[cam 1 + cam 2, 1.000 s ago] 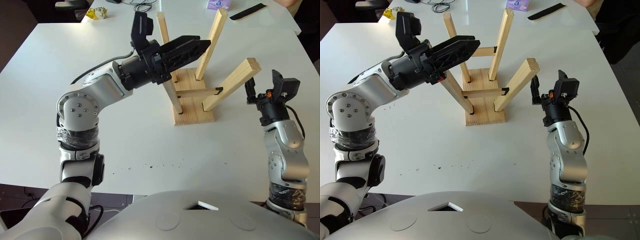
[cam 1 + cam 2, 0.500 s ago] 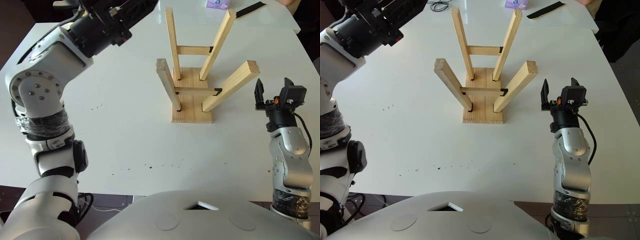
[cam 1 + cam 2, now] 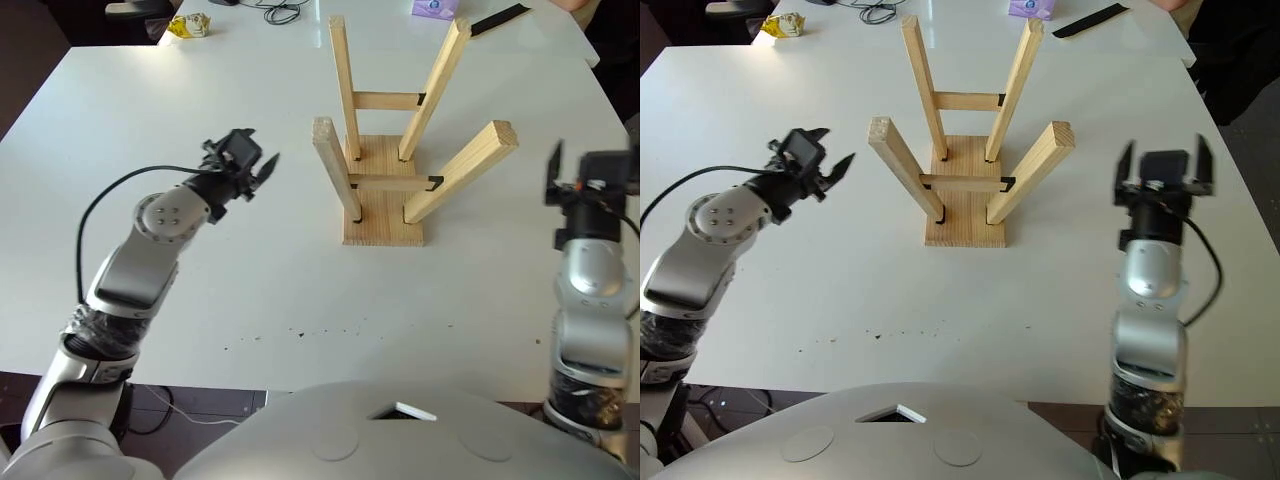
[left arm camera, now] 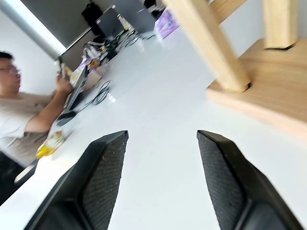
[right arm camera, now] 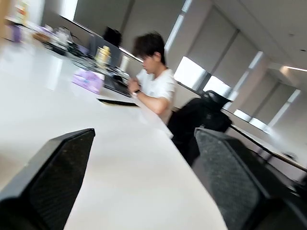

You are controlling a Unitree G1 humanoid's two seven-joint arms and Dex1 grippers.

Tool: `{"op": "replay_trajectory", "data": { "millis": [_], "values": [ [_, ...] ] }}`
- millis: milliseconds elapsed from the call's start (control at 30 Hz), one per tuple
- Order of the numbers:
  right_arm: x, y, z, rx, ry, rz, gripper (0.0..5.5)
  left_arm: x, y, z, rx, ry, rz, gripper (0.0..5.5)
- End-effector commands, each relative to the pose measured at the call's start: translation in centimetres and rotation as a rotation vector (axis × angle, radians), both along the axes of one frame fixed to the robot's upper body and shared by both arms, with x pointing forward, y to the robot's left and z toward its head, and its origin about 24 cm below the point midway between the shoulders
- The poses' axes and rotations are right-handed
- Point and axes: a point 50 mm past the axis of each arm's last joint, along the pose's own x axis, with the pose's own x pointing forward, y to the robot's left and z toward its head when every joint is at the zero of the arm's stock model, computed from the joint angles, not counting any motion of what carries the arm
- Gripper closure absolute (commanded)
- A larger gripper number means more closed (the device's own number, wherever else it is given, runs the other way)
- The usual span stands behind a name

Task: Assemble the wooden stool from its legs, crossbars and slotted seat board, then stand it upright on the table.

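The stool (image 3: 385,183) stands inverted mid-frame. The left gripper (image 3: 258,150), centre-left, and the right gripper (image 3: 1164,158), far right, both gape empty.

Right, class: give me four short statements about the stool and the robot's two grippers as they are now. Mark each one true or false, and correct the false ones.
1. The stool is upside down, with its seat board flat on the table and its legs pointing up. True.
2. The left gripper is clamped on a leg. False: its fingers are open and empty, and it is off to the stool's left, not touching it.
3. The right gripper is open and holds nothing. True.
4. No crossbars are fitted. False: two crossbars join pairs of legs.
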Motion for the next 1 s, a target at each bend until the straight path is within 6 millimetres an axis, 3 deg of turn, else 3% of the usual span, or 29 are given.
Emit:
{"op": "replay_trajectory", "data": {
  "millis": [33, 100, 200, 367, 500, 667, 767, 900, 1000],
  "values": [
    [1.0, 7.4, 0.4, 0.052, 0.039, 0.277, 1.63, -0.7, -5.6, 2.1, -0.031, -0.028, -0.222, 2.84],
    [0.9, 8.5, 0.1, 0.047, 0.066, 0.315, 1.63, -1.1, -6.5, 2.4, -0.025, -0.018, -0.258, 2.84],
    [0.7, 8.1, -0.7, 0.034, 0.113, 0.308, 1.63, -1.4, -6.6, 2.0, -0.004, 0.013, -0.266, 2.84],
    [0.7, 6.0, -2.7, 0.001, 0.198, 0.266, 1.63, -1.7, -5.3, 0.7, 0.021, 0.052, -0.227, 2.84],
    [0.1, 3.7, -4.5, -0.010, 0.265, 0.203, 1.63, -0.7, -3.7, 0.9, 0.025, 0.030, -0.158, 2.84],
    [-0.5, 0.5, -5.6, 0.115, 0.289, 0.080, 1.63, 0.5, -1.5, 0.6, -0.025, 0.017, -0.065, 2.84],
    [-0.8, -1.7, -5.5, 0.292, 0.253, -0.044, 1.63, 1.2, 0.2, -0.1, -0.187, 0.072, 0.051, 2.84],
    [-2.0, -6.3, -3.8, 0.430, 0.104, -0.253, 1.63, 2.2, 4.7, -1.2, -0.410, 0.121, 0.323, 2.84],
    [-1.7, -6.6, -3.1, 0.431, 0.069, -0.232, 1.83, 2.8, 5.2, -1.1, -0.468, 0.117, 0.362, 3.28]
  ]
}}
